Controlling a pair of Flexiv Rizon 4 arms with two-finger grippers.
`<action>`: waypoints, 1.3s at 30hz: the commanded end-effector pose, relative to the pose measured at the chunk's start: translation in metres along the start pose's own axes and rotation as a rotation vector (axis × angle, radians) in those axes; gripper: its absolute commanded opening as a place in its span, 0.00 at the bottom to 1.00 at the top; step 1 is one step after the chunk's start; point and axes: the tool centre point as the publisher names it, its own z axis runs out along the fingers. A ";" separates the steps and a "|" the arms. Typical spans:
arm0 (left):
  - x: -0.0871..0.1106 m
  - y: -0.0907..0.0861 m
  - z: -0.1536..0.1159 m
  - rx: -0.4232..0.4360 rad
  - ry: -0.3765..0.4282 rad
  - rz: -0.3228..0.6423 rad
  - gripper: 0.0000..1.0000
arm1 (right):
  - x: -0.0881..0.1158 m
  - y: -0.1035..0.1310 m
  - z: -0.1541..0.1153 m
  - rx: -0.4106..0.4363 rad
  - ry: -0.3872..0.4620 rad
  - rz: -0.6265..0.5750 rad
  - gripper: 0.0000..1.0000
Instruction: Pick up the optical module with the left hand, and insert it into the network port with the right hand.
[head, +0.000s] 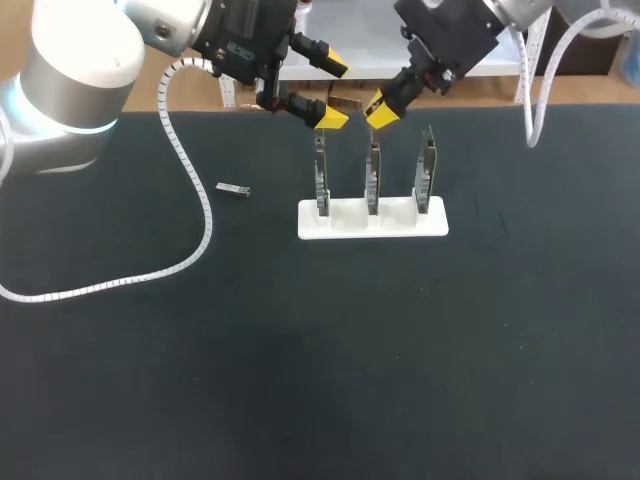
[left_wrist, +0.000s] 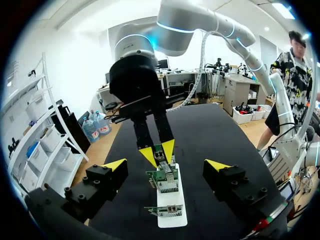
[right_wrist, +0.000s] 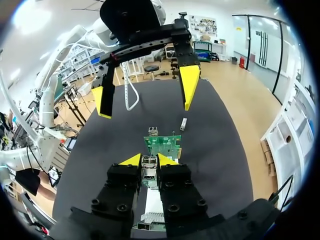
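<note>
Counter (head: 300, 390): a dark, flat surface that fills the scene.
Cable (head: 190, 215): a white coiled cable from the left arm. It lies in a long loop across the counter's left part.
Stand (head: 345, 228): a white block near the middle of the counter. It holds three green circuit boards upright in a row, spaced apart.
Boards: left board (head: 321, 175), middle board (head: 372, 175), right board (head: 426, 170).
Module (head: 233, 189): a small grey metal piece lying flat on the counter. It is left of the stand and apart from it, and neither hand touches it.
Left hand (head: 333, 92): in the air at the far side, just beyond the left board. Its yellow-tipped fingers are spread wide and hold nothing.
Right hand (head: 382, 108): close beside the left hand, just above the middle board's top. Its fingers stand a narrow gap apart and grip the middle board.
Port (right_wrist: 149, 167): a metal socket on the middle board. In the right wrist view it shows between that hand's fingertips.
</note>
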 end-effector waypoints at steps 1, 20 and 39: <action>-0.001 0.002 0.000 0.004 0.007 -0.003 1.00 | 0.002 0.002 0.000 0.005 0.001 0.008 0.00; -0.001 0.002 0.000 0.004 0.007 -0.003 1.00 | 0.007 -0.005 0.005 -0.015 -0.002 0.026 0.00; -0.001 0.002 0.000 0.004 0.007 -0.003 1.00 | 0.009 0.002 0.010 -0.008 0.076 0.012 0.00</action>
